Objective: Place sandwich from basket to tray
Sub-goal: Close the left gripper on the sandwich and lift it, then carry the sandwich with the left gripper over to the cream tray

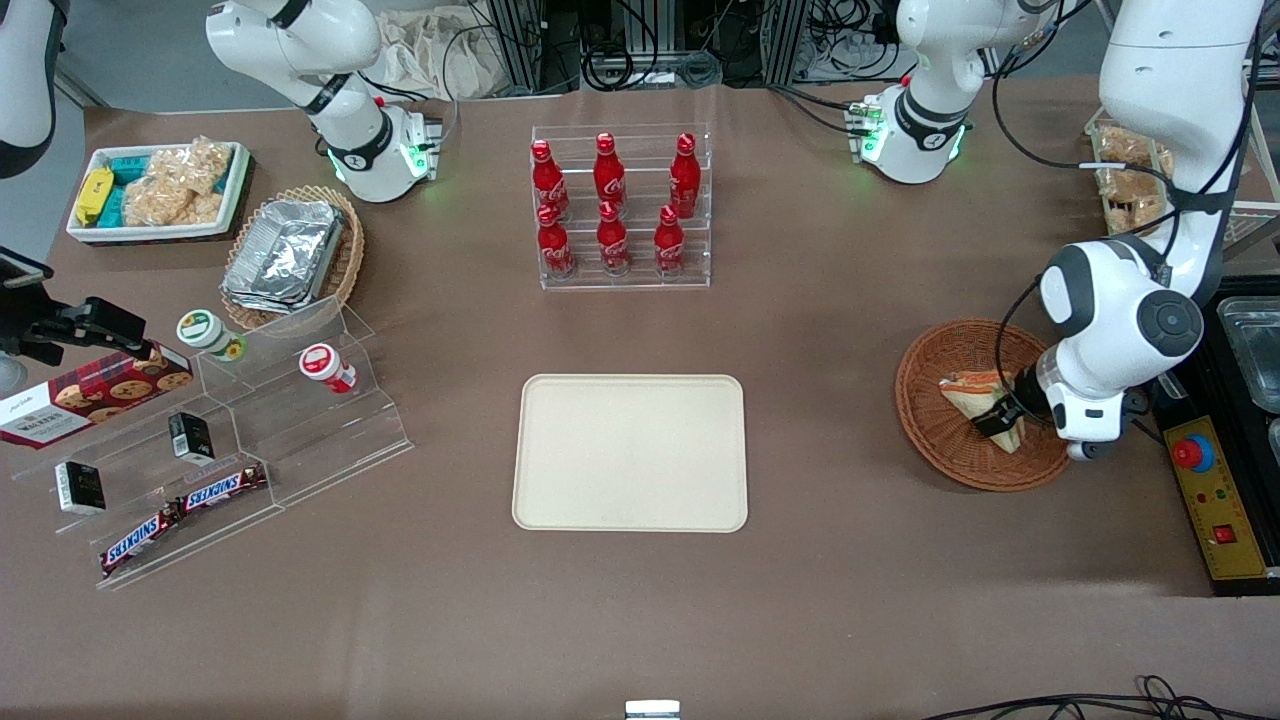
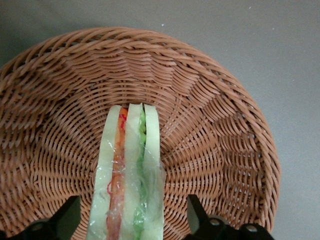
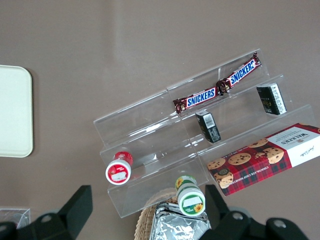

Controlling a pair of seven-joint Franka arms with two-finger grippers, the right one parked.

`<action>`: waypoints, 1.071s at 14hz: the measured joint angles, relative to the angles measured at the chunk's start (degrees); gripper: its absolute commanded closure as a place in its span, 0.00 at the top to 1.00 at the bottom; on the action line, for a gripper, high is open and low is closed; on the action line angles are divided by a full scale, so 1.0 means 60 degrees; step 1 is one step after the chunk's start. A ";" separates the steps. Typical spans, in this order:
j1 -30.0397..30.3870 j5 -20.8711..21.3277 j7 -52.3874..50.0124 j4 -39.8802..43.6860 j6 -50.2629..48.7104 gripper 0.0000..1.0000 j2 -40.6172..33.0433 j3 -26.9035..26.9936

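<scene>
Brown tabletop — basket [image 1: 945, 440] holds sandwich [image 2: 129, 175] on edge, lengthwise between spread claw [image 2: 131, 227] fingers.

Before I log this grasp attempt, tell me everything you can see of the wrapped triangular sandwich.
The triangular sandwich in clear wrap lies inside the round reddish-brown wicker basket, resting on its woven floor. Pale bread layers alternate with an orange-red filling stripe and a green one; the film looks crinkled and glossy. The front view shows the orange filling between its bread layers. The black two-finger gripper is open, one finger on each side, neither visibly touching.
</scene>
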 measured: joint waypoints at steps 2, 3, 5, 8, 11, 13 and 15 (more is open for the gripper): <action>-0.0001 0.0000 -0.0002 0.0041 -0.0102 0.00 -0.0029 -0.0020; -0.0004 0.0000 -0.0002 0.0150 -0.0401 0.00 -0.0082 -0.0045; -0.0019 0.0000 -0.0002 0.0638 -0.1618 0.00 -0.0324 -0.0119; -0.0036 -0.0005 -0.0002 0.2074 -0.4180 0.00 -0.0869 -0.0366; -0.0050 -0.0009 -0.0002 0.3944 -0.6082 0.00 -0.1133 -0.0868; -0.0066 -0.0009 0.0007 0.4740 -0.6380 0.00 -0.1139 -0.1370; -0.0086 -0.0008 0.0054 0.4997 -0.6197 0.00 -0.1078 -0.2117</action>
